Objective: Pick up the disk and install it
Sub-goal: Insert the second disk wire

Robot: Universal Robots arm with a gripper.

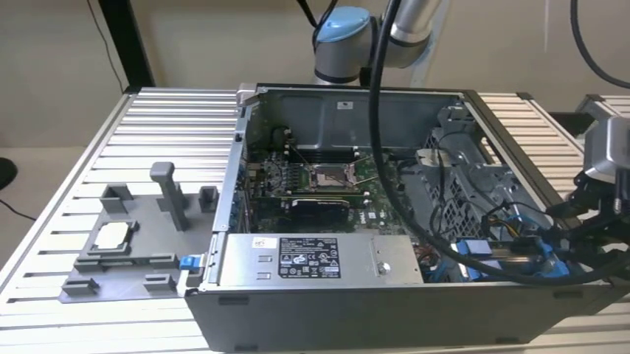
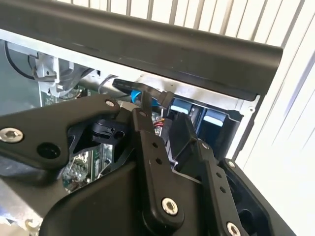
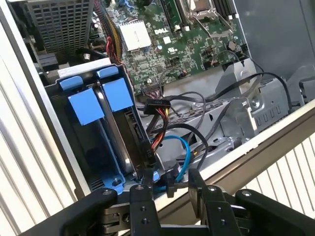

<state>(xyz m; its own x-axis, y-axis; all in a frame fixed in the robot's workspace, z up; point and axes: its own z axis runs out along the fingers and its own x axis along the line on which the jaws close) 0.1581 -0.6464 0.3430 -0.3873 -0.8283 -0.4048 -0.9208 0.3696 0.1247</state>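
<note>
An open dark grey metal computer case (image 1: 355,221) lies on the ribbed aluminium counter (image 1: 167,125). At the case's centre sits a green motherboard (image 1: 325,188). At six o'clock lies the large grey labelled power-supply box (image 1: 315,259). At four o'clock, blue plastic drive carriers (image 1: 482,259) stand in the bay, crossed by thick black cables (image 1: 394,199). At nine o'clock, outside the case, a grey plastic fixture tray (image 1: 133,243) carries a small square silver chip (image 1: 111,235). At twelve o'clock rises the silver-and-blue robot arm (image 1: 344,40).
</note>
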